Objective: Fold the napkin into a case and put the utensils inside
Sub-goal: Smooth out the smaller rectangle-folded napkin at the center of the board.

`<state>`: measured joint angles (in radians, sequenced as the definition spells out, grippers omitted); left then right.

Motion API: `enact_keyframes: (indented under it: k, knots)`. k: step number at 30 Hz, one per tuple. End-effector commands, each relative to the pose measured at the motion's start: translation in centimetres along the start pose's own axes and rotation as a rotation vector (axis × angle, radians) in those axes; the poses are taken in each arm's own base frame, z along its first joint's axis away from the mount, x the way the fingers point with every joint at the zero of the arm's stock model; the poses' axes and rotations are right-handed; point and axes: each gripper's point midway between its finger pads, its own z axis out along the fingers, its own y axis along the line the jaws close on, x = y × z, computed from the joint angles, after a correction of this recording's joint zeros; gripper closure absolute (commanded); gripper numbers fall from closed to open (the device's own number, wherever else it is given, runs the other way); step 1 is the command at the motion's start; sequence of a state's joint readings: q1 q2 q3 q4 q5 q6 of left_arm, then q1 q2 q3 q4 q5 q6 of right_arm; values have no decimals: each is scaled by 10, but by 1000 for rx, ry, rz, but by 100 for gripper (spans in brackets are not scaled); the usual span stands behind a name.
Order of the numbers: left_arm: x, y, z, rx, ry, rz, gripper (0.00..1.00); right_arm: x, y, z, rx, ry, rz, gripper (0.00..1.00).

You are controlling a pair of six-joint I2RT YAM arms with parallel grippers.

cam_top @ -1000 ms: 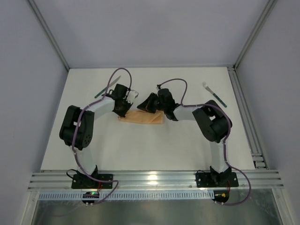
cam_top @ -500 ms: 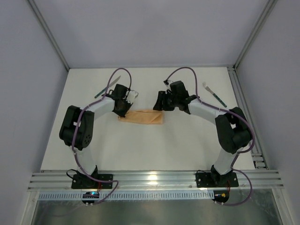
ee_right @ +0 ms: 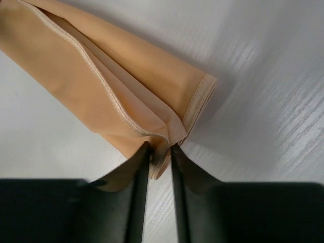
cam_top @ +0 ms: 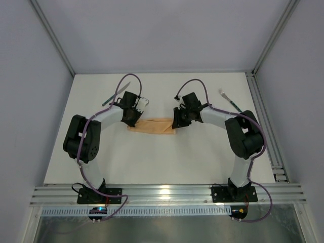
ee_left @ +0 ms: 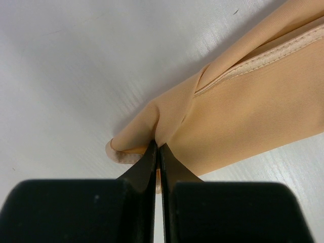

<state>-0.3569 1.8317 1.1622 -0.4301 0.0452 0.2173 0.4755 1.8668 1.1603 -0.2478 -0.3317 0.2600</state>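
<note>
Now right pincer (ee_right: pixel 159 148) back on case (cam_top: pixel 154 126).
Jaws straddle its right end, grip unclear; left pincer (ee_left: pixel 158 147) clamps left end; knife (cam_top: pixel 109 99), fork (cam_top: pixel 228 98) not yet inserted.

From above, both ends of the case (cam_top: pixel 154 126) disappear under the left tool (cam_top: pixel 130 121) and the right tool (cam_top: pixel 176 123), so neither grip shows there. The left arm's cable crosses the knife (cam_top: pixel 112 96). The fork (cam_top: pixel 230 100) runs in behind the right arm at its handle end, and its tines are too small to count. Both wrist views cut the cloth off at the frame edge. Whether the right tool's fingers (ee_right: pixel 139 177) actually squeeze the corner between them, I can't tell.
</note>
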Motion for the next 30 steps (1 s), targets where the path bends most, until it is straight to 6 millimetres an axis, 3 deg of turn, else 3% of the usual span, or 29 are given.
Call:
enact_keyframes:
  k: [1, 3, 4, 14, 18, 22, 24, 26, 29, 30]
  knots:
    - [31, -9, 5, 36, 89, -20, 100, -21, 7, 6, -34, -40, -17, 83]
    - [31, -8, 5, 31, 90, -18, 100, -29, 12, 5, -51, -62, -13, 95]
    - [31, -6, 5, 25, 89, -16, 100, -32, 13, 4, -50, -74, -12, 96]
    - [39, 8, 7, -58, 92, 43, 100, -58, 7, -1, -67, -141, 96, 96]
    - [42, 8, 9, -60, 95, 47, 100, -50, -3, 24, -74, -92, 159, 96]
    - [45, 6, 6, -42, 102, 51, 98, -50, -13, 32, -43, -95, 197, 96]
    - [39, 3, 0, -25, 96, 38, 92, -51, -13, 32, -46, -93, 192, 96]
    - [23, -9, -16, 48, 63, 13, 84, -51, -13, 31, -45, -91, 184, 96]
    - [7, -14, -37, 84, 38, 0, 75, -50, -13, 30, -44, -83, 167, 96]
    - [-6, -12, -45, 85, 12, -1, 71, -48, -13, 29, -45, -77, 157, 96]
